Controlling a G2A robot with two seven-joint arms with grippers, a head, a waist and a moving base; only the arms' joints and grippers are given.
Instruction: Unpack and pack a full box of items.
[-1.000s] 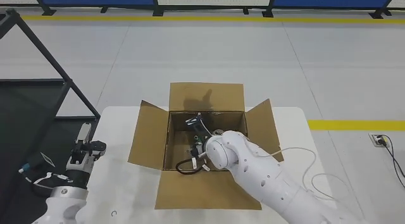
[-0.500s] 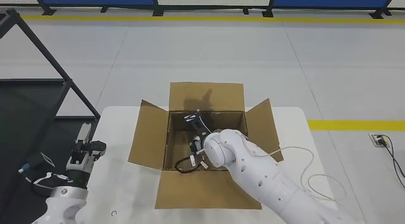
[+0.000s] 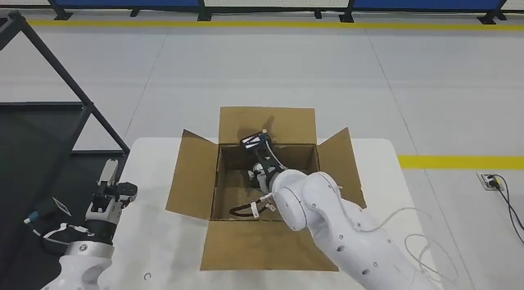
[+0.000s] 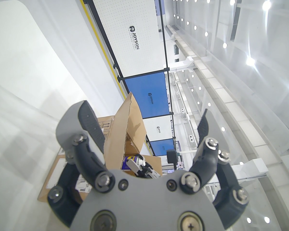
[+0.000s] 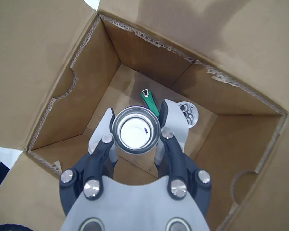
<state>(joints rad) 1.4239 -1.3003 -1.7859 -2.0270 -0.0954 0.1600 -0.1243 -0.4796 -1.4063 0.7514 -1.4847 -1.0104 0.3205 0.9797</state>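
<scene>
An open cardboard box stands on the white table. My right gripper hangs over the box's opening, shut on a metal spray can whose round silver end faces the wrist camera. In the top view the can is near the box's back wall. The left wrist view shows its blue and yellow side above the box. On the box floor lie a green-handled tool and a round metal part. My left gripper stands open and empty by the table's left edge.
The box's four flaps spread outward, the near one lying towards the table's front. A black metal frame stands left of the table. A small ring lies on the bare front left of the table.
My right gripper has risen and moved towards the box's back wall with the can in it. The left arm has not moved.
</scene>
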